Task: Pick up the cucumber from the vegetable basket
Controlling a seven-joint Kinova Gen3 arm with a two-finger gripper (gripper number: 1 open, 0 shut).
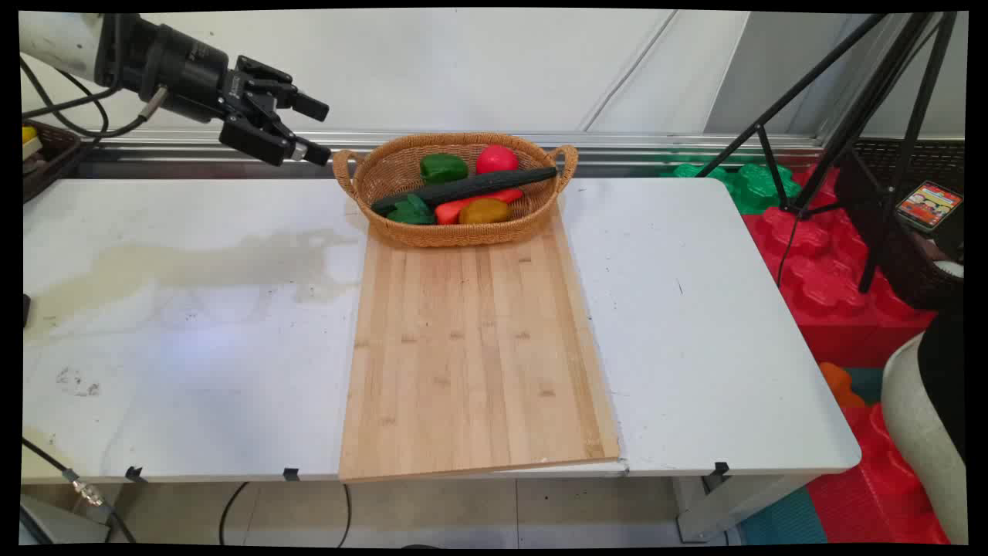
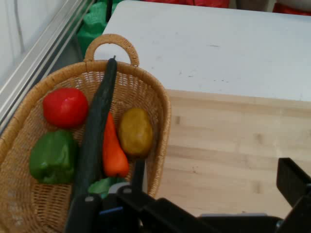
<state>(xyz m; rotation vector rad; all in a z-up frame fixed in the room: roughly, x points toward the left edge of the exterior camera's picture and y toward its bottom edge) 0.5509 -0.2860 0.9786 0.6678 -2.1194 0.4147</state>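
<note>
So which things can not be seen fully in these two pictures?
- Small dark green vegetable: hand view, mostly behind the gripper linkage.
- Long dark green cucumber: hand view, near end hidden by the linkage.
- Oval woven wicker basket: hand view, cut by the left and bottom edges.

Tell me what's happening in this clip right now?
The hand hangs open in the air just left of the wicker basket, holding nothing. The basket sits at the far end of a wooden board on the white table and holds a cucumber, tomato, green pepper, carrot and potato.
</note>
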